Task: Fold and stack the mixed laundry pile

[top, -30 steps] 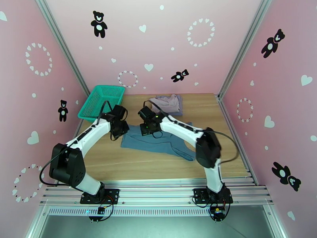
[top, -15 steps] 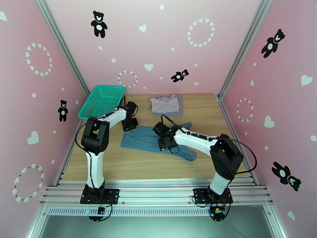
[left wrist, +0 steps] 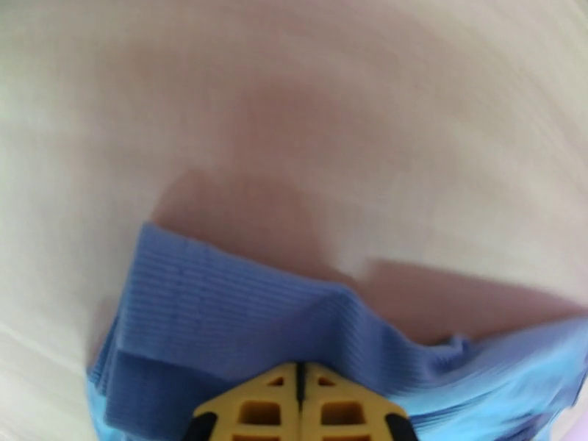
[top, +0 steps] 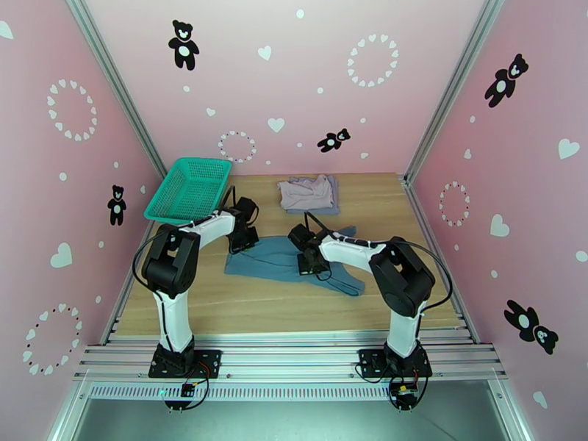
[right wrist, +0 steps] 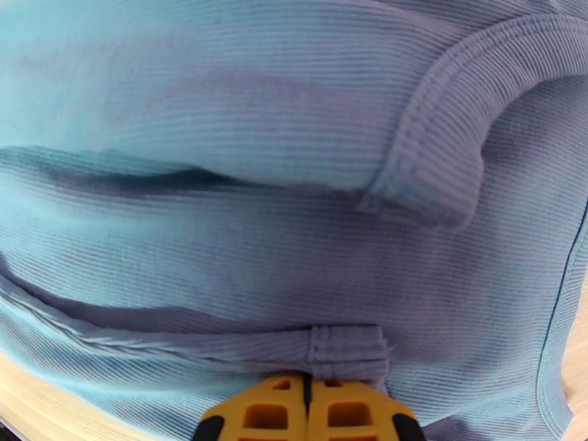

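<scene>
The blue top [top: 275,260] lies spread in the middle of the table [top: 213,306], its long axis running left to right, slightly slanted towards the near right. My left gripper [top: 244,240] sits at its far left corner; in the wrist view the yellow fingertips [left wrist: 257,409] are pressed together with a ridge of the ribbed cloth bunched right at them, so I judge it pinches that corner. My right gripper [top: 312,266] is down on the middle of the top, towards its right half, fingers likewise pressed together on a small fold of hem. The cloth stretches between the two grips along its length, so I judge the coming fold turns on carrying one end over the other. The left arm is nearer the free left edge. I count three garments: this top, plus a mauve piece [top: 305,191] on a grey one [top: 332,206] at the back. One green basket [top: 187,189] stands far left.
</scene>
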Robot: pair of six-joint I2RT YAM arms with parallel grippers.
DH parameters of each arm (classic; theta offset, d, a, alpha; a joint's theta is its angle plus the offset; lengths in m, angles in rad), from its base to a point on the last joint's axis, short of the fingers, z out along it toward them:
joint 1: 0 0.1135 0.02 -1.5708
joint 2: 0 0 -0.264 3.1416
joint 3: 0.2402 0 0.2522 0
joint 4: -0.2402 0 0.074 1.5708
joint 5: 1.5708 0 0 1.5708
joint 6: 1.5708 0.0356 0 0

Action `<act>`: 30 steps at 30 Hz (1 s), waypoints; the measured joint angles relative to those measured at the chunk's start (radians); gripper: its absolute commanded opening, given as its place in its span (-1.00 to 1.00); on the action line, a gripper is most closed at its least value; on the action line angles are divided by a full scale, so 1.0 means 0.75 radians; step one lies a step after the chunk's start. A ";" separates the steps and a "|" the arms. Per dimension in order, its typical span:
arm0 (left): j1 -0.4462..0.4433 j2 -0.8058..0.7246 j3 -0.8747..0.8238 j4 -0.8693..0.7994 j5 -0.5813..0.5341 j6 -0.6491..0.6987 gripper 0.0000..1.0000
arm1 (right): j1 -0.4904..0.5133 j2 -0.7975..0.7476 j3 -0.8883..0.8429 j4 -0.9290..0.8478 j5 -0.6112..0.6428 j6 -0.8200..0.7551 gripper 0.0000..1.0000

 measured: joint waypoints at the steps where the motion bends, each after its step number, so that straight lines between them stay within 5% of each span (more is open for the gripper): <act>1: -0.013 -0.028 -0.040 0.012 0.000 -0.009 -1.00 | -0.017 0.007 0.010 -0.001 -0.008 -0.015 -1.00; 14: -0.129 -0.255 -0.356 0.117 0.004 -0.173 -1.00 | -0.323 0.233 0.364 -0.166 -0.002 -0.478 -1.00; 23: -0.216 -0.266 -0.364 0.135 0.002 -0.281 -0.89 | -0.354 0.285 0.458 -0.306 0.032 -0.708 -1.00; 30: -0.233 -0.223 -0.168 -0.106 -0.024 -0.258 -0.54 | -0.259 0.002 0.288 -0.367 -0.036 -0.703 -0.57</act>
